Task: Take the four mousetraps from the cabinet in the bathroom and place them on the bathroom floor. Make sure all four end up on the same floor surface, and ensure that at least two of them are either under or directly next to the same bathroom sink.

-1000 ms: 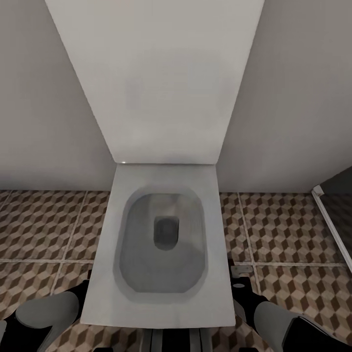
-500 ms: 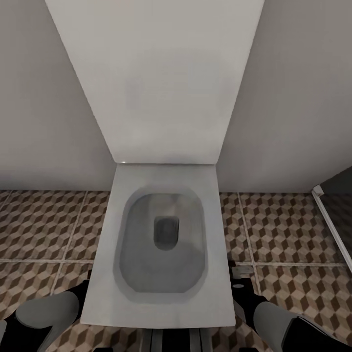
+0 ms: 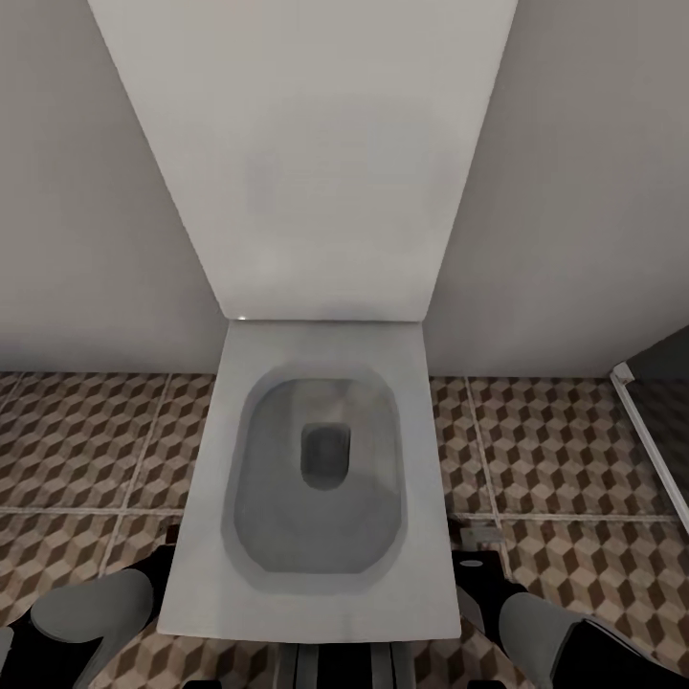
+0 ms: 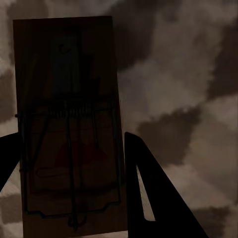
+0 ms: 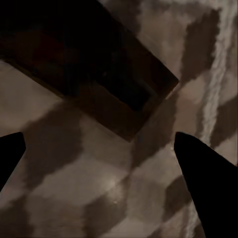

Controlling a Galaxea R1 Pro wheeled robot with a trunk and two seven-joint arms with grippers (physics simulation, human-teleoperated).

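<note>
Left gripper (image 4: 69, 163) closed on a mousetrap (image 4: 67, 124), board pinched between the dark fingers, low over the tiled bathroom floor (image 4: 188, 74). Right gripper (image 5: 96, 158) jaws spread wide, holding nothing; second mousetrap (image 5: 99, 64) lying on the floor just beyond them. Both arms flanking the white toilet (image 3: 321, 478) (not a sink). Risk: traps set here likely fail the sink condition.

My right gripper (image 3: 471, 560) has slid back toward me beside the toilet (image 3: 316, 478), its dark wrist block now lower, leaving more of the small grey mousetrap (image 3: 476, 534) showing on the floor tiles (image 3: 574, 459).
</note>
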